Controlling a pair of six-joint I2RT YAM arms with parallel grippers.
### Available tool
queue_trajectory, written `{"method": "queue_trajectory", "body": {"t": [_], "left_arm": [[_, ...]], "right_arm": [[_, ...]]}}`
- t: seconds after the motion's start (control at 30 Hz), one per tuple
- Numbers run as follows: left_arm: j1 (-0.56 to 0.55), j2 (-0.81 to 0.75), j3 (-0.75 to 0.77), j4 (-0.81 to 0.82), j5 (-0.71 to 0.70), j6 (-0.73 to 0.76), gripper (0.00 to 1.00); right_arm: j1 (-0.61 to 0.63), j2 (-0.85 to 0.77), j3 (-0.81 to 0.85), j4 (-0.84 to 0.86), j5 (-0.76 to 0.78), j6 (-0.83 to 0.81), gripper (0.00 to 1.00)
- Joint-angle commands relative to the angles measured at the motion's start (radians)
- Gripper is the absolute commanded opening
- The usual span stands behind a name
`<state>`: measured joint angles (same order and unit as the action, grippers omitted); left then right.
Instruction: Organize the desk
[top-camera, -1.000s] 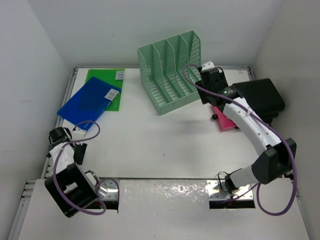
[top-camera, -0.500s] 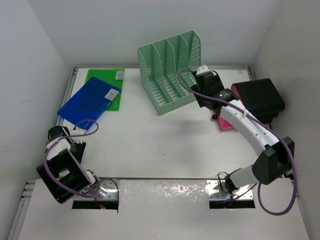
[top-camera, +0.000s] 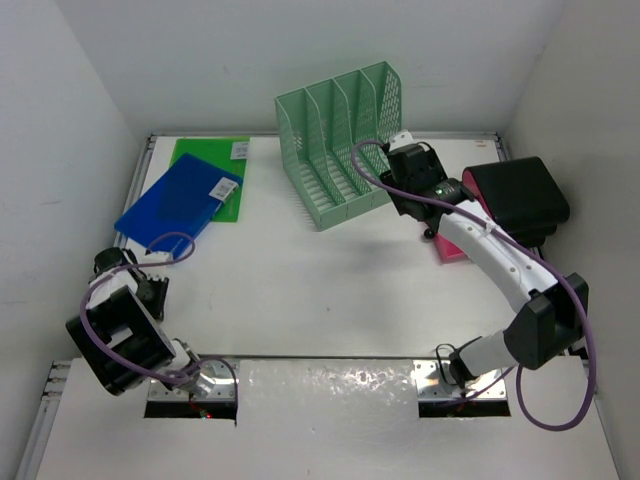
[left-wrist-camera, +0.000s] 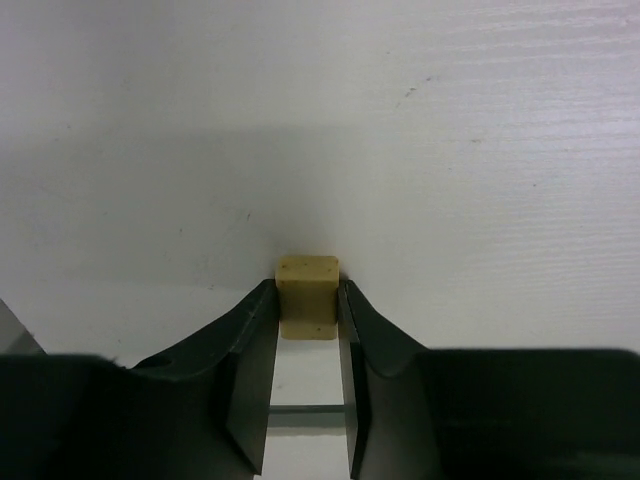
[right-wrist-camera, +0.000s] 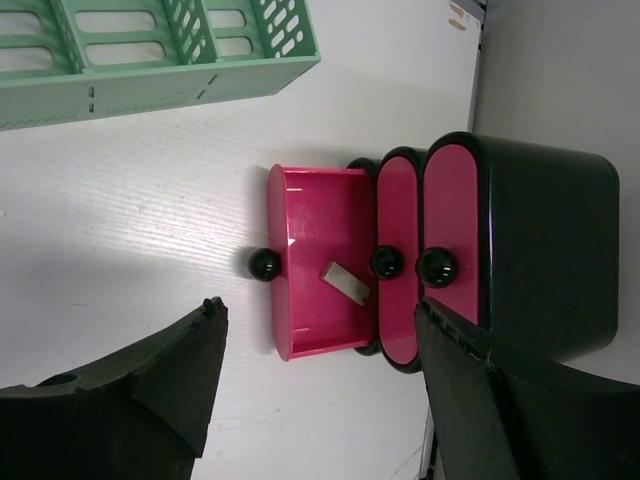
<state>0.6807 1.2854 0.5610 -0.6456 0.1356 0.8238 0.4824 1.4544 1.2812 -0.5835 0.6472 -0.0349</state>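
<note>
**Item 1.** Bench (top-camera: 300, 285): a large flat white top with silver rails along its edges. It filled the floor of the white-walled enclosure and carried every item listed below. Both arms were bolted at its near edge.

**Item 2.** File rack (top-camera: 340, 150): mint-green mesh with four slots, standing upright at the far centre of the bench.

**Item 3.** Blue folder (top-camera: 178, 205): lay flat at the far left, partly over a green folder (top-camera: 222, 160). Each bore a small white label.

**Item 4.** Drawer unit (top-camera: 520, 195): a black housing at the far right, with three pink drawers fitted with black ball knobs. Two drawers were shut. The open drawer (right-wrist-camera: 315, 215) was pulled out over the bench, and a small grey piece (right-wrist-camera: 345, 283) lay inside it.

**Item 5.** Right claw (right-wrist-camera: 318, 310): spread wide and holding nothing. It hovered above the open drawer, and the top view placed it between the file rack and the drawer unit.

**Item 6.** Left claw (left-wrist-camera: 307, 292): narrow, its two dark fingers pinched on either side of a small tan block (left-wrist-camera: 308, 272). It sat low at the near left of the bench, near the blue folder's near corner. Whether the tan block touched the bench could not be told.

**Item 7.** Purple cable (top-camera: 560, 400): looped along each arm.
</note>
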Motion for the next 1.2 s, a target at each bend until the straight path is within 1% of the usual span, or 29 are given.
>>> {"method": "queue_trajectory", "body": {"t": [0.0,0.13,0.2,0.27,0.33,0.37,0.4,0.47,0.5,0.53,0.57,0.6,0.63,0.67,0.7,0.73,0.77,0.83,0.87,0.93,0.97,1.03,1.07,1.17], "left_arm": [[0.006,0.006,-0.019,0.075,-0.048,-0.028,0.25],[0.006,0.000,-0.035,0.075,-0.051,-0.020,0.24],[0.006,-0.001,-0.039,0.073,-0.051,-0.017,0.15],[0.006,-0.009,-0.038,0.072,-0.045,-0.015,0.00],[0.008,-0.027,-0.032,0.046,-0.012,0.000,0.00],[0.006,-0.062,-0.012,0.029,0.016,0.011,0.00],[0.006,-0.084,0.003,-0.015,0.083,0.032,0.00],[0.006,-0.165,0.068,-0.067,0.166,0.064,0.00],[0.005,-0.194,0.092,-0.112,0.255,0.098,0.00],[0.000,-0.252,0.146,-0.127,0.292,0.103,0.00],[-0.009,-0.276,0.172,-0.138,0.361,0.104,0.00],[-0.023,-0.294,0.203,-0.163,0.395,0.098,0.00],[-0.064,-0.323,0.259,-0.167,0.416,0.080,0.00],[-0.094,-0.334,0.284,-0.160,0.439,0.013,0.00],[-0.183,-0.345,0.309,-0.152,0.435,-0.029,0.00],[-0.235,-0.348,0.348,-0.147,0.429,-0.063,0.00],[-0.338,-0.351,0.362,-0.132,0.423,-0.115,0.00],[-0.438,-0.356,0.393,-0.102,0.394,-0.191,0.00],[-0.536,-0.359,0.399,-0.073,0.377,-0.205,0.00],[-0.633,-0.359,0.415,-0.037,0.320,-0.239,0.00],[-0.735,-0.353,0.428,-0.031,0.302,-0.248,0.00],[-0.817,-0.347,0.441,-0.023,0.279,-0.274,0.00],[-0.889,-0.337,0.448,-0.020,0.276,-0.282,0.00],[-0.986,-0.321,0.468,-0.031,0.283,-0.278,0.00]], "right_arm": [[0.010,-0.003,-0.002,0.024,0.022,-0.010,0.73],[0.013,0.001,-0.002,0.025,0.020,-0.013,0.73],[0.018,0.006,-0.002,0.022,0.020,-0.017,0.73],[0.022,0.009,0.001,0.019,0.026,-0.019,0.73],[0.028,0.008,0.004,0.010,0.014,-0.016,0.73],[0.035,0.006,0.009,0.007,0.000,-0.010,0.73],[0.038,-0.005,0.010,-0.005,-0.024,-0.004,0.73],[0.039,-0.029,0.006,0.005,-0.171,0.026,0.73],[0.038,-0.075,-0.008,0.026,-0.237,0.029,0.73],[0.038,-0.101,-0.046,0.092,-0.385,0.085,0.73],[0.039,-0.126,-0.068,0.134,-0.455,0.110,0.73],[0.039,-0.149,-0.086,0.173,-0.513,0.143,0.72],[0.038,-0.179,-0.118,0.213,-0.638,0.218,0.71],[0.039,-0.184,-0.128,0.284,-0.702,0.255,0.69],[0.041,-0.183,-0.134,0.315,-0.756,0.294,0.68],[0.060,-0.174,-0.143,0.344,-0.799,0.346,0.67],[0.079,-0.169,-0.149,0.402,-0.840,0.360,0.66],[0.151,-0.152,-0.155,0.469,-0.834,0.392,0.66],[0.174,-0.146,-0.160,0.497,-0.840,0.406,0.66],[0.215,-0.129,-0.175,0.586,-0.857,0.469,0.66],[0.225,-0.126,-0.186,0.640,-0.863,0.487,0.66],[0.249,-0.114,-0.215,0.733,-0.851,0.536,0.65],[0.255,-0.106,-0.220,0.757,-0.839,0.552,0.65],[0.281,-0.039,-0.217,0.815,-0.866,0.648,0.64]]}}
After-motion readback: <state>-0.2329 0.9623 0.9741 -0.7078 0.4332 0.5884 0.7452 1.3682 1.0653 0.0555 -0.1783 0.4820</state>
